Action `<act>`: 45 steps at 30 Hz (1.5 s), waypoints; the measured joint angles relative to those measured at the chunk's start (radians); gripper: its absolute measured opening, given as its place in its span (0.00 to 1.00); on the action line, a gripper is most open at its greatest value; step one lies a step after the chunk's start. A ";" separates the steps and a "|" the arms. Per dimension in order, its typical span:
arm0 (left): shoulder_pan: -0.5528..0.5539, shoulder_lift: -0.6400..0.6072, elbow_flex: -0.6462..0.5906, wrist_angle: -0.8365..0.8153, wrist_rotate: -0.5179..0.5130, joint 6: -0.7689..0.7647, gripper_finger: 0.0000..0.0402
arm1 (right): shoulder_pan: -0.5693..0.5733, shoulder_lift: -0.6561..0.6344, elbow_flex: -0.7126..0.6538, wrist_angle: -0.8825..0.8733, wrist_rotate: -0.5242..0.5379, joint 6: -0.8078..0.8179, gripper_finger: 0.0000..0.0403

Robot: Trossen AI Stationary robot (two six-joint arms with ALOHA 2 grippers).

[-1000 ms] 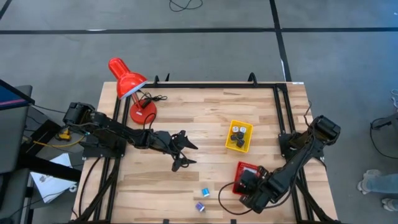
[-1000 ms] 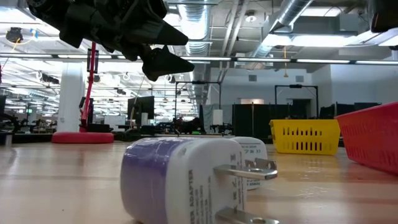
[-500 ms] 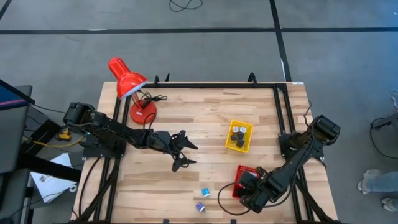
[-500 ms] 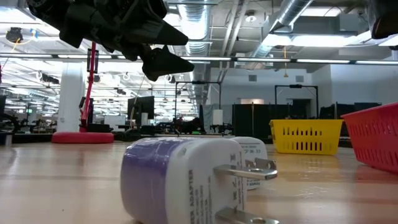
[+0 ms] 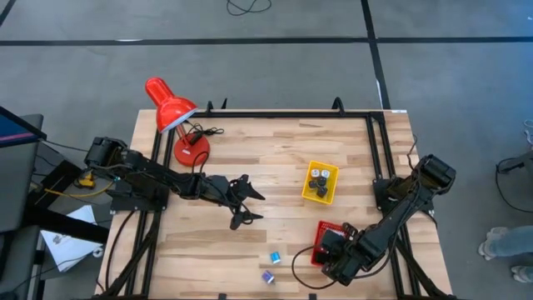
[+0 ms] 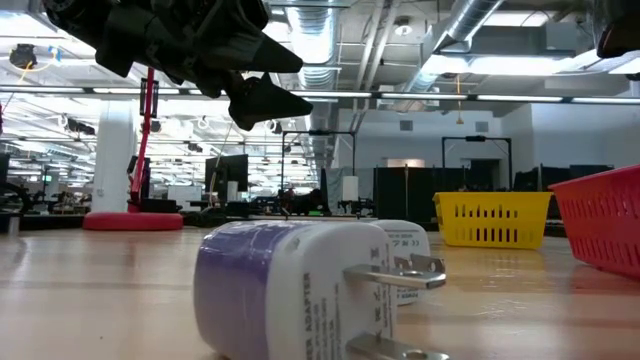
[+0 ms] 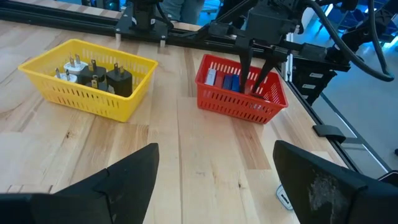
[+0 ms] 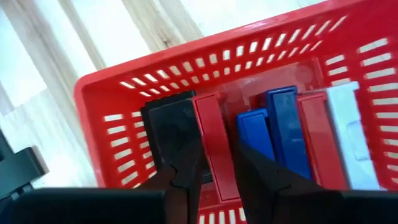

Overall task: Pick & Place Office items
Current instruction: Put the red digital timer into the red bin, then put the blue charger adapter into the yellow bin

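Observation:
Red, blue, white and black bars lie side by side in the red mesh basket (image 8: 205, 93) (image 5: 326, 236) near the table's near right corner. My right gripper (image 8: 214, 177) (image 7: 255, 65) points down into it, open, one finger on either side of a red bar (image 8: 213, 140). Two plug adapters, one white and light blue (image 5: 273, 259) and one purple and white (image 5: 267, 277) (image 6: 300, 290), lie on the wood near the near edge. My left gripper (image 5: 242, 205) (image 6: 250, 75) hangs open above mid-table, left of the baskets. My right gripper comes from above into the red basket, its fingers (image 8: 183, 168) straddling the red bar along its length. Whether they touch the bar or the basket, I cannot tell.
The yellow tray (image 5: 320, 182) (image 7: 87, 78) holds black and white plugs, just beyond the red basket. A red desk lamp (image 5: 173, 112) stands at the far left. A black frame rail (image 5: 291, 115) runs along the far edge. Bare wood (image 5: 275, 158) lies between the lamp and the tray.
The red basket has slid a little toward the table's near edge with the right gripper inside it, then stayed put. The left arm has kept still.

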 joint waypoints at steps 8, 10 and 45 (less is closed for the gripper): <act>0.000 0.000 0.000 -0.010 0.001 0.000 0.77 | 0.000 -0.044 0.032 -0.121 0.032 0.002 0.35; 0.000 0.000 0.000 -0.010 0.002 0.000 0.77 | -0.002 -0.063 0.037 -0.136 0.050 0.002 0.43; -0.152 0.000 0.000 -0.320 -0.003 0.284 0.77 | -0.224 0.183 0.253 0.302 0.229 -0.255 0.76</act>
